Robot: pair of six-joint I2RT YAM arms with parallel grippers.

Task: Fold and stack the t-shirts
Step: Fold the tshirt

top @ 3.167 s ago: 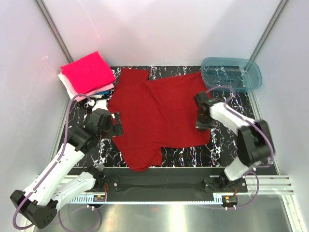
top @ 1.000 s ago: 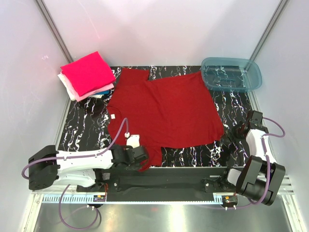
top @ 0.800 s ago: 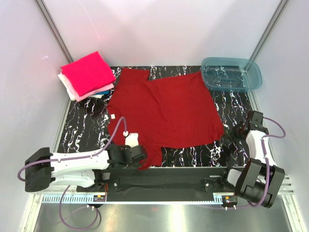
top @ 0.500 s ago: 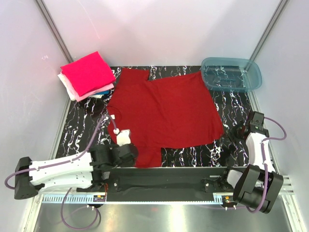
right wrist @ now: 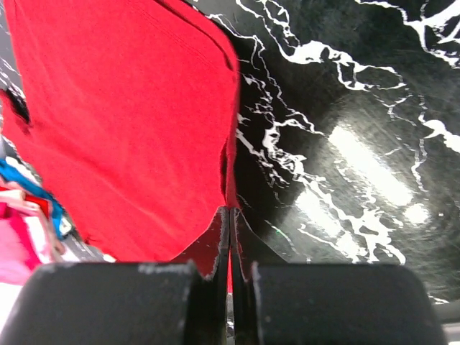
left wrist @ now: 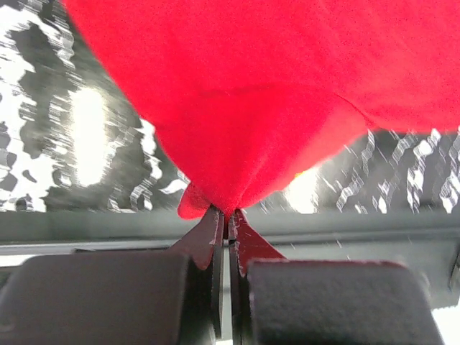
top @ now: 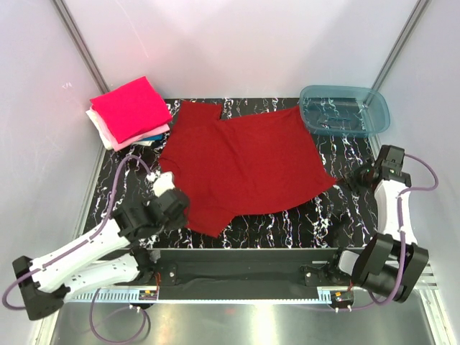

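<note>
Low, left end effector and right end effector pinch red shirt.

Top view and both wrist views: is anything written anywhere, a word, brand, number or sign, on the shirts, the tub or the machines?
No text can be read in any of the three views.
dark red shirt: plain, no print or label shows.
folded stack: plain cloth, no lettering.
teal tub: no label shows.
small orange parts by the arm bases: too small to read.
</note>
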